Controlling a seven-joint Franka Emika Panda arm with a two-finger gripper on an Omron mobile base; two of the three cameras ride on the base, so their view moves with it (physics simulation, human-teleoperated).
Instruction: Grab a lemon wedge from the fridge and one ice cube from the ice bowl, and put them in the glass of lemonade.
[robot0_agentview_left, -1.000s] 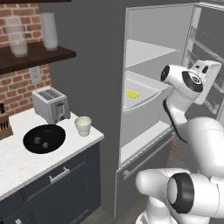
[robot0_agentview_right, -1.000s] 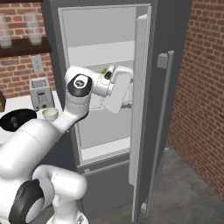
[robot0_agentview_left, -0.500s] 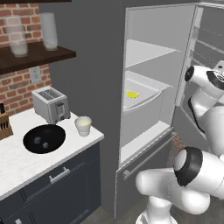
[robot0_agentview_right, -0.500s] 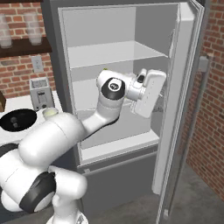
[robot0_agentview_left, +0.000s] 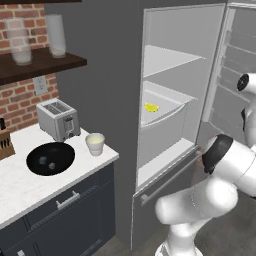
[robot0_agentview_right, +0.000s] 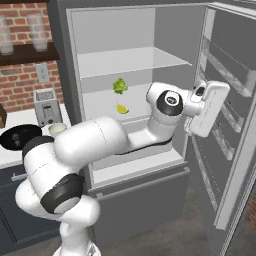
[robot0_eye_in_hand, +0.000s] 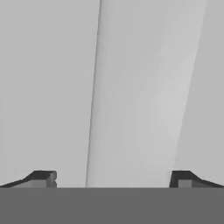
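Observation:
The fridge (robot0_agentview_left: 125, 75) stands open with its door (robot0_agentview_right: 230, 75) swung far to the right. A small yellow lemon wedge (robot0_agentview_left: 151, 107) (robot0_agentview_right: 122, 108) lies on the middle shelf inside. My arm reaches across the opening, and its white hand (robot0_agentview_right: 207, 107) rests against the inner side of the door. My gripper (robot0_eye_in_hand: 112, 180) is open, with nothing between its fingers and a pale panel right in front. On the counter sit the black ice bowl (robot0_agentview_left: 50, 159) (robot0_agentview_right: 17, 137) holding ice cubes and the off-white glass of lemonade (robot0_agentview_left: 95, 143) (robot0_agentview_right: 57, 129).
A toaster (robot0_agentview_left: 59, 119) stands behind the bowl by the brick wall. Tall clear glasses (robot0_agentview_left: 55, 35) sit on a dark wall shelf above. A green leafy item (robot0_agentview_right: 119, 86) lies on the fridge shelf behind the wedge. Door racks (robot0_agentview_right: 220, 55) line the open door.
The fridge door has swung much wider to the right, and my hand has travelled right along with it, away from the shelves.

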